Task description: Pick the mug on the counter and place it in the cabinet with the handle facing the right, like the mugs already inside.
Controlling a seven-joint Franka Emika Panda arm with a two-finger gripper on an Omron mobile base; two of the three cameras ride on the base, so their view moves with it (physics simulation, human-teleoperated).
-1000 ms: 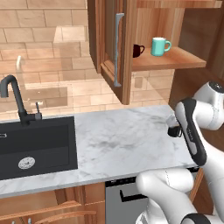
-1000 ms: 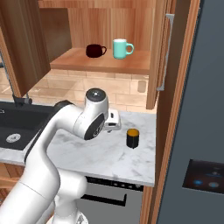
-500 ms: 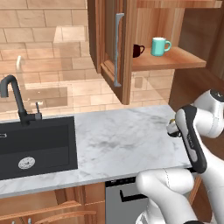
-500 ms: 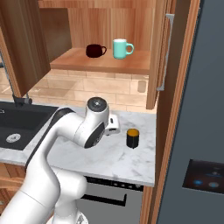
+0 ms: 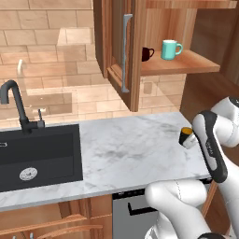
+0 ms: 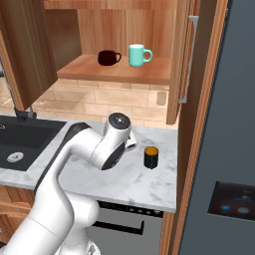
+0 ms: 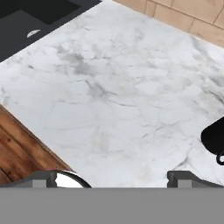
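The small black mug [image 6: 151, 157] with its orange inside stands upright on the marble counter [image 6: 144, 185] near the right end, with free counter all around it. The left base view has the mug [image 5: 186, 135] peeking out beside my forearm. My gripper [image 6: 131, 143] hovers just left of it, apart from it. In the hand view the gripper [image 7: 113, 179] is open, its fingertips [image 7: 43, 177] wide apart over bare counter [image 7: 113, 87], and the mug [image 7: 214, 138] sits at the right edge. The cabinet [image 6: 114, 72] stands open above.
On the cabinet shelf [image 5: 186, 65] sit a dark mug [image 5: 147, 53] and a teal mug [image 5: 170, 49]. The open door with its grey bar handle [image 5: 125, 51] hangs over the counter. The black sink [image 5: 37, 154] and faucet [image 5: 16, 105] lie left. A dark fridge front [image 6: 229, 124] bounds the right.
My forearm has swung a little to the right and the hand has edged closer to the mug. The mug has stayed in place.
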